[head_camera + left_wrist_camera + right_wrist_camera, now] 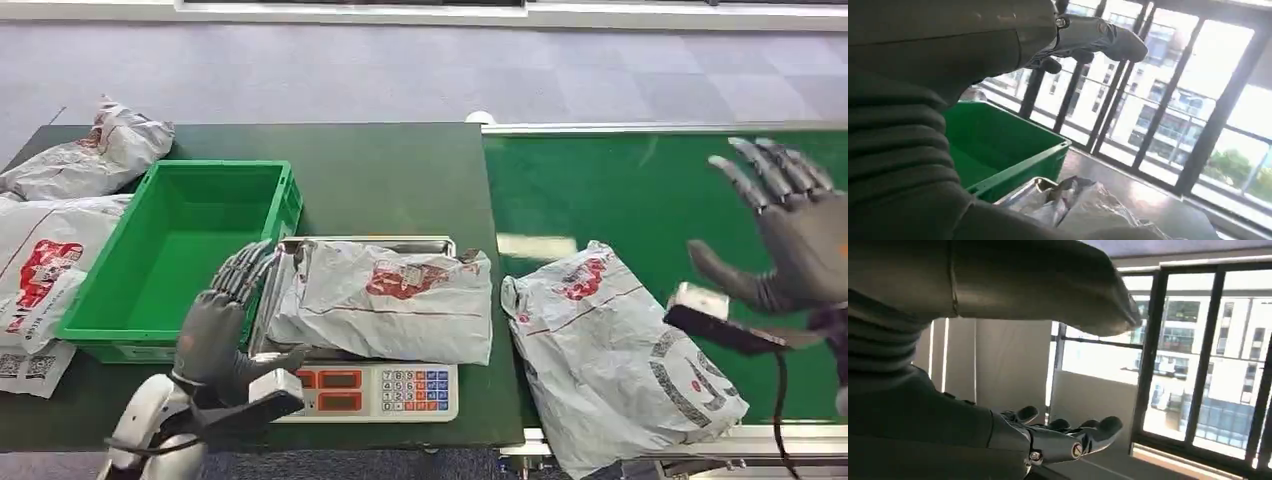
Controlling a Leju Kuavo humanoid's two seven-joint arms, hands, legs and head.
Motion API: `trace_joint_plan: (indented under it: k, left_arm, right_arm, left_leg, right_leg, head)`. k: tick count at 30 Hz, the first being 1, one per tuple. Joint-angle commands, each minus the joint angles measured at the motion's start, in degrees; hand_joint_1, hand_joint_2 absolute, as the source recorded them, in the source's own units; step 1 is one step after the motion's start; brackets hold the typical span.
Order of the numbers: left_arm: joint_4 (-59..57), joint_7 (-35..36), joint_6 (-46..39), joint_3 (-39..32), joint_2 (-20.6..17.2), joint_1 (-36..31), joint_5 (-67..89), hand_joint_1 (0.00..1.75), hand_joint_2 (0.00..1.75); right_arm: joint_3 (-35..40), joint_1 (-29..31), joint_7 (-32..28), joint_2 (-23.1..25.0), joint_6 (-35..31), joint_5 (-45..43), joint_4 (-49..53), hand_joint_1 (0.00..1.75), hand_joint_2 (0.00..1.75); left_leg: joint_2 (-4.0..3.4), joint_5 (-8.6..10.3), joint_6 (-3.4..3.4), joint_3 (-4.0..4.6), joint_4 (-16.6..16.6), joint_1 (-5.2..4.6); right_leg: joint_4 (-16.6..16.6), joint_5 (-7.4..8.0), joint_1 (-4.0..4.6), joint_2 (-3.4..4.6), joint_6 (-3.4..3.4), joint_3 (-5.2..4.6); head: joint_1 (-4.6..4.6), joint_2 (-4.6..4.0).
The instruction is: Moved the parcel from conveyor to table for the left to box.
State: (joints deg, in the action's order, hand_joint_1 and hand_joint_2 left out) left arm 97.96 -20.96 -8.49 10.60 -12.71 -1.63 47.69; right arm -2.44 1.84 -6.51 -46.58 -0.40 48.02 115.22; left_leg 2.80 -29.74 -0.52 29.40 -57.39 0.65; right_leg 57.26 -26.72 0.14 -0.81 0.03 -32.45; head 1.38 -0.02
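**Three viewpoints: one high, two at the wrists**

The head view looks forward and down from high on the robot, taking in the dark table (400, 170) and the green conveyor (620, 190) beside it. The left wrist view sits close behind its own hand, facing level across the green crate (998, 150) towards windows; crate and table are shared with the head view. The right wrist view also faces windows, from close behind its hand.

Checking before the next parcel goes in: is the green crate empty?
Empty as far as the views reach: the green crate shows bare floor in the head view, and the parcel lies beside it on the scale.
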Motion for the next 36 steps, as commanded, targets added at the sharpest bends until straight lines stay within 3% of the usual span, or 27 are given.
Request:
trace_joint_plan:
  k: [1, 3, 7, 8, 11, 12, 20, 24, 26, 36]
  left_arm:
    - [-19.64, 1.77, 13.15, 18.12, -15.37, -33.35, -6.48, 0.00, 0.00]
    - [-20.52, 2.87, 14.72, 21.23, -15.90, -36.28, -6.68, 0.00, 0.00]
    - [-23.85, 5.37, 19.36, 27.18, -14.97, -41.84, -9.39, 0.00, 0.00]
    - [-24.62, 5.52, 19.81, 28.17, -14.85, -42.28, -9.31, 0.00, 0.00]
    - [-26.68, 5.42, 20.97, 31.53, -15.66, -42.48, -11.17, 0.00, 0.00]
    - [-26.94, 5.35, 20.98, 32.57, -16.07, -42.43, -11.31, 0.00, 1.75]
    - [-28.27, 6.40, 30.80, 41.54, -20.95, -42.19, -18.62, 0.00, 1.75]
    - [-31.33, 5.58, 29.76, 42.64, -20.46, -39.49, -20.43, 0.00, 1.75]
    - [-33.68, 4.64, 28.30, 43.16, -19.40, -37.35, -20.48, 0.00, 1.75]
    - [-51.46, -1.23, 19.85, 44.01, -5.96, -32.63, -19.85, 0.00, 1.75]
  right_arm:
    - [-8.51, -39.89, 3.70, 10.59, -9.20, 14.04, 19.41, 0.00, 1.75]
    - [-3.15, -40.91, 8.38, 8.97, -12.86, 15.19, 18.93, 0.00, 1.75]
    - [4.48, -42.59, 13.14, 10.63, -17.14, 18.56, 17.65, 0.00, 1.75]
    - [5.43, -42.87, 13.69, 10.91, -17.84, 18.99, 17.74, 0.00, 1.75]
    - [7.95, -44.31, 17.23, 10.17, -20.28, 21.19, 18.17, 0.00, 1.75]
    - [8.83, -44.40, 18.25, 9.70, -20.79, 21.80, 18.27, 0.00, 1.75]
    - [15.56, -42.57, 23.47, 8.96, -23.41, 23.47, 17.07, 0.00, 1.75]
    - [17.49, -41.64, 24.60, 8.97, -24.84, 24.03, 16.57, 0.00, 1.75]
    - [18.14, -40.88, 24.81, 9.01, -25.30, 23.60, 15.98, 0.00, 1.75]
    - [17.47, -38.44, 20.57, 13.30, -24.40, 20.70, 13.72, 0.00, 1.75]
  left_leg:
    - [0.60, 0.23, -0.17, 0.04, 0.24, 0.15]
    - [0.32, 0.26, -0.25, 0.00, 0.25, 0.12]
    - [-0.39, 0.31, -0.27, -0.02, 0.40, -0.07]
    - [-0.71, 0.23, -0.29, -0.03, 0.25, 0.00]
    - [-1.06, 0.29, -0.31, -0.09, 0.37, -0.06]
    - [-1.28, 0.21, -0.31, -0.16, 0.39, -0.12]
    - [-1.83, 0.10, -0.31, -0.22, 0.31, -0.15]
    - [-1.95, 0.11, -0.30, -0.24, 0.33, -0.17]
    - [-1.98, 0.13, -0.30, -0.31, 0.40, -0.20]
    - [-1.62, 0.14, -0.20, -0.65, 0.52, -0.40]
  right_leg:
    - [-0.17, -0.03, 0.14, -0.74, -0.14, 0.18]
    - [-0.12, 0.01, 0.14, -0.52, -0.16, 0.03]
    - [0.04, 0.14, -0.06, 0.06, -0.24, -0.21]
    - [0.11, 0.15, -0.04, 0.48, -0.29, -0.29]
    - [0.02, 0.27, -0.06, 0.71, -0.35, -0.41]
    - [0.08, 0.26, -0.14, 0.96, -0.34, -0.44]
    - [0.15, 0.29, -0.19, 1.62, -0.37, -0.55]
    - [0.14, 0.30, -0.21, 1.68, -0.38, -0.57]
    - [0.10, 0.31, -0.23, 1.73, -0.37, -0.52]
    - [0.02, 0.24, -0.44, 1.48, -0.25, -0.07]
  head:
    - [-0.02, 0.00]
    - [0.02, 0.00]
    - [-0.02, 0.00]
    - [0.00, 0.00]
    - [0.00, 0.00]
    - [0.00, 0.00]
    - [0.00, 0.00]
    - [0.00, 0.00]
    - [0.00, 0.00]
    - [0.00, 0.00]
